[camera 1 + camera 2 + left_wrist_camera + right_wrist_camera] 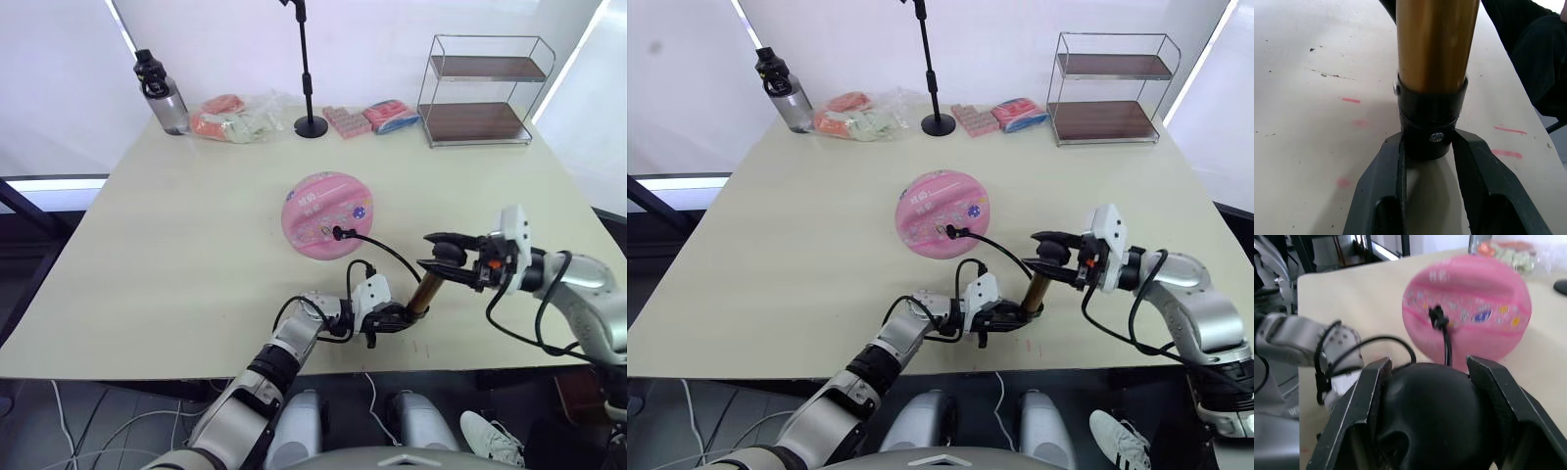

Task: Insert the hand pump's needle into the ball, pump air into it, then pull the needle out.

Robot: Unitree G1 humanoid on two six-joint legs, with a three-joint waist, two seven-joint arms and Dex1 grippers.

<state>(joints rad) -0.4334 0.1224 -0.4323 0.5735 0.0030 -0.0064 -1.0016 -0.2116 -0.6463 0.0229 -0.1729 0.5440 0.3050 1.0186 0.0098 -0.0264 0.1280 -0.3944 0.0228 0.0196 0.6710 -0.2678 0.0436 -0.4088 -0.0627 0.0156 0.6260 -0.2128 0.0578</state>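
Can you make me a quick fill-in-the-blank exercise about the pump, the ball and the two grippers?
1. The left gripper clamps the hand pump at its ____ end cap.
2. The right gripper closes on the pump's black ____.
3. The hose runs to the ____ ball.

Missing words: bottom; handle; pink

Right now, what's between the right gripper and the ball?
In the left eye view, the thin black hose arcs over bare table from the hand pump, held by the right gripper, to the ball.
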